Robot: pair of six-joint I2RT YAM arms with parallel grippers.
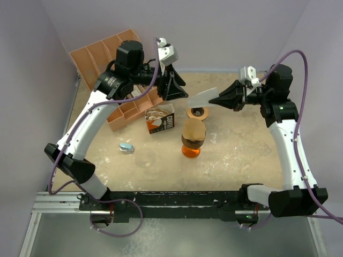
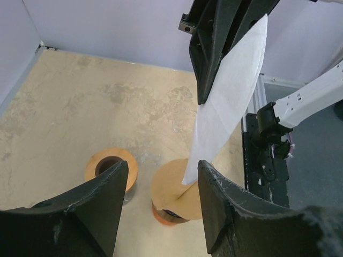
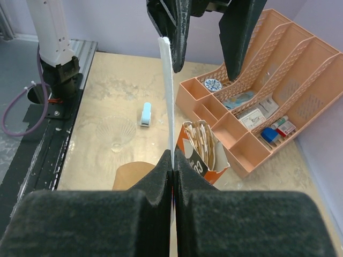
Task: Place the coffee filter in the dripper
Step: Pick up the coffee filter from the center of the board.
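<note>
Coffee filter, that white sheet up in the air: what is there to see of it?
The coffee filter is a thin, flattened piece of white paper, fan-shaped and slightly see-through. It hangs in mid-air above the table and touches nothing on it. The right hand is shut on one end. The other end reaches between the open fingers of the left hand, against or very near one finger and clear of the other.

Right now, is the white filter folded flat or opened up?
Folded flat: the filter, pinched in the right pincer, shows edge-on as one thin sheet.
</note>
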